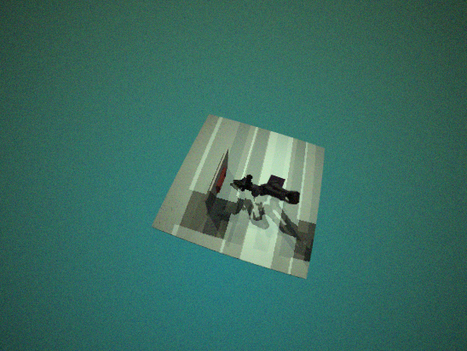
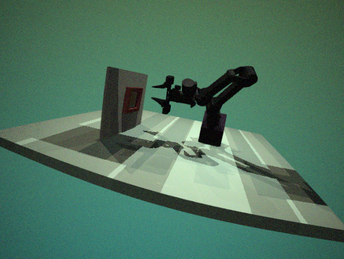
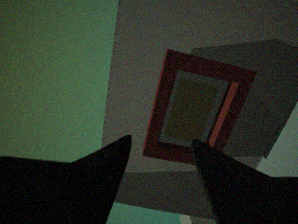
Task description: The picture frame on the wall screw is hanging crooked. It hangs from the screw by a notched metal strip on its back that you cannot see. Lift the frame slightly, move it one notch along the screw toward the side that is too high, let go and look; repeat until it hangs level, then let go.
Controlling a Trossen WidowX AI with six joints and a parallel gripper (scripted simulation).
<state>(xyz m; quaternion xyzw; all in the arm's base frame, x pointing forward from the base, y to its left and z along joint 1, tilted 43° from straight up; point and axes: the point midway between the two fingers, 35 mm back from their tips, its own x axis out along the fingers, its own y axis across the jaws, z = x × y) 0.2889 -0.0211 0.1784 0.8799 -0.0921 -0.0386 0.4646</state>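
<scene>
The red picture frame [image 1: 221,181] [image 2: 127,102] [image 3: 163,100] hangs on the face of the upright grey wall panel [image 2: 110,104] [image 3: 131,90]. In the wrist view its sides lean a little more than the panel's edge and its top edge slopes down to the right, so it looks slightly crooked, left side higher; the angled view makes the amount hard to tell. The screw and notched strip are hidden. My gripper [image 1: 231,184] [image 2: 152,92] [image 3: 161,141] is open and empty, its fingertips apart and clear of the frame, a short way in front of it.
The panel stands on the striped board [image 1: 273,247] [image 2: 213,192]. My arm's dark base block [image 1: 278,181] [image 2: 211,132] stands behind the gripper. Shadows of the arm and panel fall across the board. In the wrist view a dark shadow lies right of the frame.
</scene>
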